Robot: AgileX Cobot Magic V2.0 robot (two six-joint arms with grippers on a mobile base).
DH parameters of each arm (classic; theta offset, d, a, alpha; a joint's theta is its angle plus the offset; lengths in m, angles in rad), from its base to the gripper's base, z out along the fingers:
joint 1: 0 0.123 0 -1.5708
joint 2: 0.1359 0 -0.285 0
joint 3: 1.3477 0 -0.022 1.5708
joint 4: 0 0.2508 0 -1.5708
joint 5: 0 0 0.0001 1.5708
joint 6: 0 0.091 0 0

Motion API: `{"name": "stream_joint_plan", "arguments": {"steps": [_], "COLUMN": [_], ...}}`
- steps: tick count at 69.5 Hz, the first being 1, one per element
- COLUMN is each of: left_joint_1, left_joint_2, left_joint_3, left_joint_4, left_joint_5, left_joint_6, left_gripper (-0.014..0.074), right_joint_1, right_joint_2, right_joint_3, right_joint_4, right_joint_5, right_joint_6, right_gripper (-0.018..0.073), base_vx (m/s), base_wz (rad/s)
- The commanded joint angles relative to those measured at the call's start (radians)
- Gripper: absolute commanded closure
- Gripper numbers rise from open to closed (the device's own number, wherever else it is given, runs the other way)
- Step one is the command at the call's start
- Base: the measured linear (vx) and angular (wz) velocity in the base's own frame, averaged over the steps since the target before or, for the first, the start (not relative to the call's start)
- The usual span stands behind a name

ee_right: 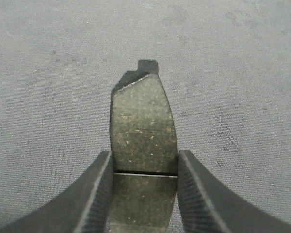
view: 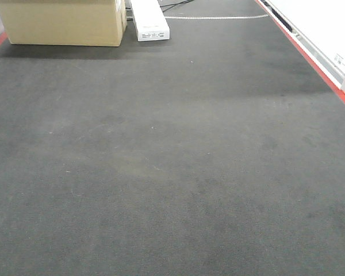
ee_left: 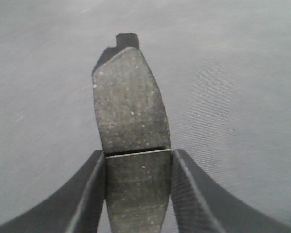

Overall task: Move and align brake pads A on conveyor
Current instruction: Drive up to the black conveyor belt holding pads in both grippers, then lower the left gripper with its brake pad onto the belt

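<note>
**A:** Where are the pads?

**B:** The first brake pad [ee_left: 131,111] is in the left tool [ee_left: 138,156]. It is gripped by its long edges right at the thin groove, and its speckled face looks up at the wrist camera. The second brake pad [ee_right: 143,126] sits the same way in the right tool [ee_right: 145,159], with its groove just behind the fingertips.

**A:** So both tools are closed?

**B:** Yes, each is narrowed onto its pad, with the ribbed fingers [ee_left: 89,194] pressed against either side.

**A:** And where are they relative to the conveyor?

**B:** Both pads are over the conveyor [view: 172,172], and its rough charcoal belt fills the background of both wrist views. Each pad points away from its camera, with a small dark tab at the far end. I can't tell whether either tip touches the belt.

**A:** What else is around the conveyor?

**B:** A cardboard box [view: 63,23] stands at its far left corner, with a white oblong unit [view: 149,20] just beside the box. A red edge strip [view: 310,57] runs along the conveyor's right side.
</note>
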Motion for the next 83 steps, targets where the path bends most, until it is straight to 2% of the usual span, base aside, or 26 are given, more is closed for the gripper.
{"name": "stream_joint_plan", "arguments": {"steps": [1,15,22,26,33,49,62,68,73,77,83], "left_joint_1": [-0.006,-0.006,-0.006,-0.006,-0.007,-0.022,-0.148,-0.21,-0.242,-0.258,-0.263], "left_joint_2": [0.057,0.22,0.301,0.355,0.435,0.613,0.736,0.797,0.841,0.886,0.957], "left_joint_3": [-0.063,-0.131,-0.165,-0.192,-0.244,-0.372,-0.424,-0.44,-0.458,-0.479,-0.523], "left_joint_4": [-0.16,-0.536,-0.713,-0.793,-0.838,-0.839,-0.839,-0.832,-0.794,-0.739,-0.596], "left_joint_5": [-0.098,-0.094,-0.076,-0.064,-0.027,0.018,-0.101,-0.18,-0.236,-0.261,-0.252], "left_joint_6": [0.142,0.508,0.637,0.7,0.748,0.747,0.736,0.65,0.567,0.472,0.298], "left_gripper": [0.0422,0.0422,0.0422,0.0422,0.0422,0.0422,0.0419,0.0419,0.0417,0.0416,0.0414], "right_joint_1": [-0.005,-0.005,-0.005,-0.005,-0.005,-0.005,-0.005,-0.005,-0.005,-0.005,-0.005], "right_joint_2": [0.001,0.001,0.001,0.001,0.001,0.001,0.001,0.001,0.001,0.001,0.001], "right_joint_3": [-0.031,-0.031,-0.031,-0.031,-0.031,-0.031,-0.031,-0.031,-0.031,-0.031,-0.031], "right_joint_4": [0.0,0.0,0.0,0.0,0.0,0.0,0.0,0.0,0.0,0.0,0.0], "right_joint_5": [-0.082,-0.082,-0.082,-0.082,-0.082,-0.082,-0.082,-0.082,-0.082,-0.082,-0.082], "right_joint_6": [-0.01,-0.01,-0.01,-0.01,-0.01,-0.01,-0.01,-0.01,-0.01,-0.01,-0.01], "right_gripper": [0.0372,0.0372,0.0372,0.0372,0.0372,0.0372,0.0372,0.0372,0.0372,0.0372,0.0372], "base_vx": [0.0,0.0,0.0,0.0,0.0,0.0,0.0,0.0,0.0,0.0,0.0], "base_wz": [0.0,0.0,0.0,0.0,0.0,0.0,0.0,0.0,0.0,0.0,0.0]}}
